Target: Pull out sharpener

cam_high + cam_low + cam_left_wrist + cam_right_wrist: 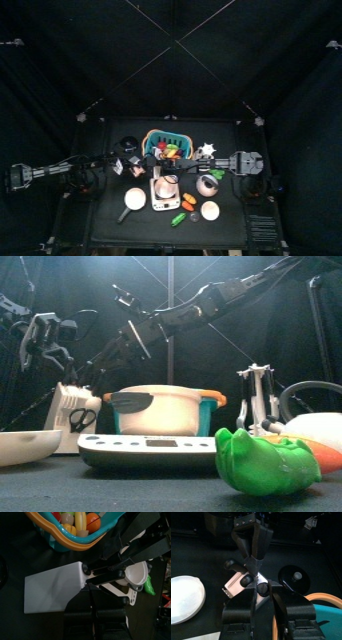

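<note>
The white knife block [238, 583] stands at the table's left, with several black handles sticking out of it, and also shows in the front view [70, 406] and the left wrist view [53, 587]. My right gripper [263, 591] reaches across the table, its jaws closed around one black round-ended handle, the sharpener [261, 588]. My left gripper [251, 558] is shut, its tips at the block's far side by the handles. In its own view the left gripper [91, 599] sits beside the block, with the handles [107, 567] just ahead.
A teal basket with an orange rim [93, 543] holds toy fruit behind the block. A white frying pan lies near the block and an induction cooker [147, 446] stands at the front. A green toy [267, 461] and a white rack [254, 396] are on the right.
</note>
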You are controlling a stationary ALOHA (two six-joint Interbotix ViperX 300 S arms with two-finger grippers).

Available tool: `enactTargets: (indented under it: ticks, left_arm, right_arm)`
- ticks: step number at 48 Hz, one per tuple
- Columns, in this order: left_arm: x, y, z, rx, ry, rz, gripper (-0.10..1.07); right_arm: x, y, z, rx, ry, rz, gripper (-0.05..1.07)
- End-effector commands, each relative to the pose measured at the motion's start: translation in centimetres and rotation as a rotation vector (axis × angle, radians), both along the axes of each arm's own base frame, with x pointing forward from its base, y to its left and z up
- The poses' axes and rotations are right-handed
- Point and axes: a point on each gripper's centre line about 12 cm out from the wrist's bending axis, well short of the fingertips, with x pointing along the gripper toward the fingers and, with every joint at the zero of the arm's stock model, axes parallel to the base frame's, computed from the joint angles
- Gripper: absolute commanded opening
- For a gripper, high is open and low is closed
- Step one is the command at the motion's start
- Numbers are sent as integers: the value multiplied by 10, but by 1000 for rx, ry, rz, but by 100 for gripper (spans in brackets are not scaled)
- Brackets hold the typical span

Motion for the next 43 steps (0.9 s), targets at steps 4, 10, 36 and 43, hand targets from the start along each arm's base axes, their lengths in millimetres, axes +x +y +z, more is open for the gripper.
enactTargets:
  ticks: [4,10,36,43]
  left_arm:
    - [-1,3,-4,-3,21,11,12]
    - [-1,4,-5,-4,22,13,12]
    - [-5,5,-8,-10,34,25,12]
    - [-5,5,-8,-11,35,24,12]
  right_arm:
    - [3,1,22,-5,-49,3,55]
    - [3,3,27,-12,-59,8,56]
    - [0,6,33,-13,-68,13,55]
    - [-2,6,36,-15,-72,13,55]
